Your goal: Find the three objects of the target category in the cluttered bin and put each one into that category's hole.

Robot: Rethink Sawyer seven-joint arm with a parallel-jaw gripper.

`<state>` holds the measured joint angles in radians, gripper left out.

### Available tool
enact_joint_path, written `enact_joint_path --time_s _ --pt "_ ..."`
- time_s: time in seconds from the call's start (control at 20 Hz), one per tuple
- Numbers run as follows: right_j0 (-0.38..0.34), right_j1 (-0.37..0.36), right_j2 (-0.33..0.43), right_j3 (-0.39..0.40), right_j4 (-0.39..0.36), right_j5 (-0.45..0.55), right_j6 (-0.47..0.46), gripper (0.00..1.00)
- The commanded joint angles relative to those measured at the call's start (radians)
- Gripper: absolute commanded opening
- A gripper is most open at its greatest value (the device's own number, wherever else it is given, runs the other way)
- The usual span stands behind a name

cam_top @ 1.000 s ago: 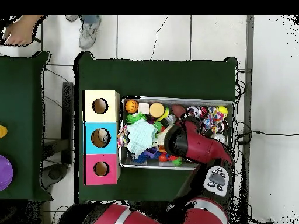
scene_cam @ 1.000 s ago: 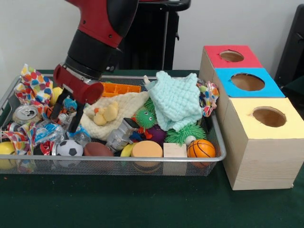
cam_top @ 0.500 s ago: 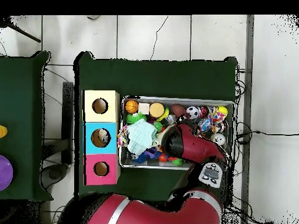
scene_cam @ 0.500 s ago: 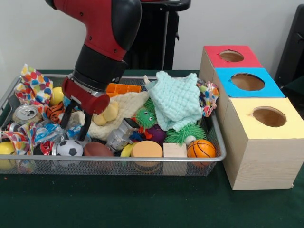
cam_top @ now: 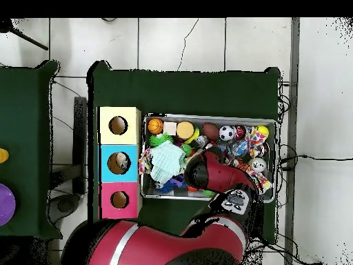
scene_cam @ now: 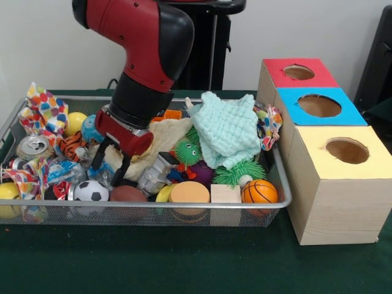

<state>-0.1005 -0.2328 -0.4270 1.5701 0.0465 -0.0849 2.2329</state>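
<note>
The gripper (scene_cam: 111,164) has shifted toward the boxes, fingers spread over a clear plastic bottle, probably to search; football (scene_cam: 127,193) just below, soccer ball (scene_cam: 90,190) beside.

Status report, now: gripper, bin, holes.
Gripper open, empty, low over clear plastic bottle. Bin packed. Three box holes unobstructed, yellow box closest.

A table (scene_cam: 184,269) covered in dark green cloth carries two things. A wire mesh bin (scene_cam: 153,214), crammed with toys and cloths, sits along the middle of the surface. Just beside one end stands a row of three wooden boxes (scene_cam: 334,202), topped red, blue and yellow, each with a round hole.
</note>
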Motion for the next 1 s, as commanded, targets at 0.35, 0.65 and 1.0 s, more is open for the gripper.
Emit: enact_joint_path --time_s 0.35,0.65,1.0 --pt "-0.050 0.063 0.082 -0.056 0.028 0.076 0.092 1.00" --pt "-0.092 0.075 0.137 -0.061 0.019 0.152 0.065 1.00" --pt "-0.158 0.048 0.219 -0.064 -0.032 0.215 -0.003 0.00"
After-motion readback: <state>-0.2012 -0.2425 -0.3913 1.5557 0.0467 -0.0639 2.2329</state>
